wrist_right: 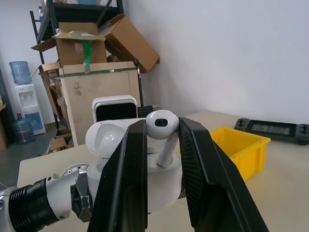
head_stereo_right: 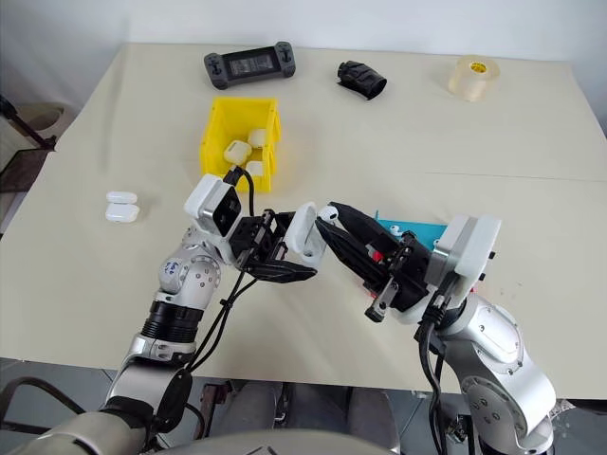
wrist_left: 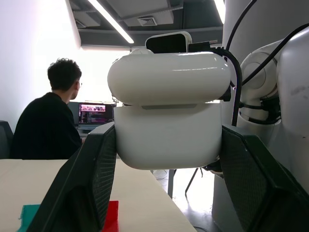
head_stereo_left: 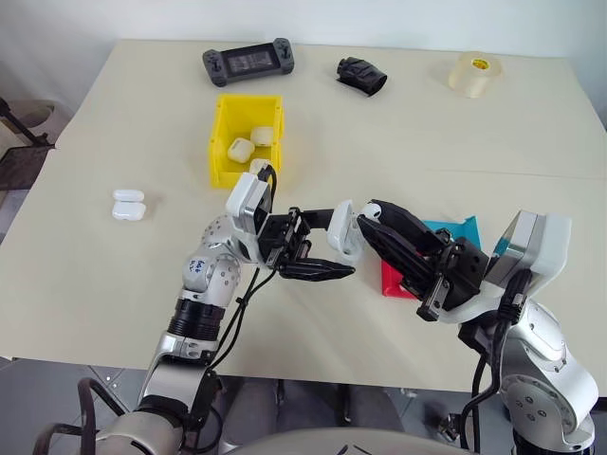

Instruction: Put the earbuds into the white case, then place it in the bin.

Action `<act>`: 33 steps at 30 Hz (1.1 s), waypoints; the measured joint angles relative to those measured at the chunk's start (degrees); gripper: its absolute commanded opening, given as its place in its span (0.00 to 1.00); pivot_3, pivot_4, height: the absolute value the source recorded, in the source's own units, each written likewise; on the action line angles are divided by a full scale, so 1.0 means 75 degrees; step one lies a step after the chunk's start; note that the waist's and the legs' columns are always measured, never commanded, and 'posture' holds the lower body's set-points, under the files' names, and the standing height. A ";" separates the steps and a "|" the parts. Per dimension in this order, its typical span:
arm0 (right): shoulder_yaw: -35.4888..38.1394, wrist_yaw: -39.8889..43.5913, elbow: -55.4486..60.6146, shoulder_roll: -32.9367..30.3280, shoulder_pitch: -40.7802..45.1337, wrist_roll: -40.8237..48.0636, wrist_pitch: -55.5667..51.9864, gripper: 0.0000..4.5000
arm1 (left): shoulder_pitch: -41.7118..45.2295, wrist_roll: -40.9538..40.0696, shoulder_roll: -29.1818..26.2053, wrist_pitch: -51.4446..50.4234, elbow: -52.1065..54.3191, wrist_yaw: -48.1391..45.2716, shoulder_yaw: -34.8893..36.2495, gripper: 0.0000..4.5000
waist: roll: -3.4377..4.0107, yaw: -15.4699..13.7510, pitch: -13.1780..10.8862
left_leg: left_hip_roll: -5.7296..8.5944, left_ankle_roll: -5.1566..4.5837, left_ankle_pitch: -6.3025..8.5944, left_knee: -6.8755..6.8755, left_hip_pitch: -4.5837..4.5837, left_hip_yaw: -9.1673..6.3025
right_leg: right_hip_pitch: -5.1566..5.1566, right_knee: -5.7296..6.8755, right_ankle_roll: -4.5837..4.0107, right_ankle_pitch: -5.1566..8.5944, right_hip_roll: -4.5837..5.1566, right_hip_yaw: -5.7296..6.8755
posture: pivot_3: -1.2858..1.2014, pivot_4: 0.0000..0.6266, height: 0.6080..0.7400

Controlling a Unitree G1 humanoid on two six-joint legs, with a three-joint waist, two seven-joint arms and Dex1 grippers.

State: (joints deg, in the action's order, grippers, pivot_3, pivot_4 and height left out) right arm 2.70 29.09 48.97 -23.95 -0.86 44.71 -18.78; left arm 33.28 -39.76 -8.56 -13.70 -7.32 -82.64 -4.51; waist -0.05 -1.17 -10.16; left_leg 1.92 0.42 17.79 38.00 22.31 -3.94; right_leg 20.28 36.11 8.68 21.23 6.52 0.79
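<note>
My left gripper (head_stereo_left: 340, 243) is shut on the white case (wrist_left: 169, 137) and holds it above the table's front half, with the lid (wrist_left: 169, 79) raised. My right gripper (head_stereo_left: 368, 216) meets it from the right, shut on one earbud (wrist_right: 161, 124). The earbud's stem points down at the case's open top (wrist_right: 159, 181). The yellow bin (head_stereo_left: 228, 133) stands further back on the table and holds three white cases.
One more white case lies at the left. A red tray (head_stereo_left: 394, 282) and a teal tray (head_stereo_left: 455, 229) sit under my right arm. A game controller (head_stereo_left: 248, 63), a black object (head_stereo_left: 361, 76) and a tape roll (head_stereo_left: 474, 73) line the far edge. A seated person (wrist_left: 46, 121) is behind.
</note>
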 measured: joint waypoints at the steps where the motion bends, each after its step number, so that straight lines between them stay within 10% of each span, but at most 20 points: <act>1: -0.0003 0.0000 0.0000 -0.0001 0.0000 0.0000 0.0000 0.12 | 0.0000 0.0000 0.0021 0.0000 0.0000 -0.0006 -0.0003 0.62 | 0.0000 0.0000 0.0000 | -0.0001 0.0000 0.0000 -0.0001 0.0000 0.0000 | 0.0000 0.0000 0.0000 0.0000 -0.0001 0.0000 | 0.52 0.24 1.00; 33: -0.0144 0.0073 0.0052 -0.0374 -0.0552 -0.0191 0.0504 0.12 | 0.0003 0.0011 0.0101 -0.0343 0.0007 -0.0178 -0.0181 0.62 | 0.0000 -0.0002 0.0000 | 0.0000 0.0000 0.0000 -0.0003 0.0000 0.0000 | -0.0001 -0.0005 0.0000 0.0000 0.0000 0.0000 | 0.52 0.24 1.00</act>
State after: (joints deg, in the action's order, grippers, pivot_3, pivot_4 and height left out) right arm 1.62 29.63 49.36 -26.75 -5.00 43.28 -15.00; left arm 33.30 -39.67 -7.80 -16.27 -7.27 -83.97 -5.87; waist -0.05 -1.19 -10.16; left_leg 1.92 0.42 17.79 37.97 22.31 -3.94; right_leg 20.27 36.08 8.68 21.23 6.51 0.79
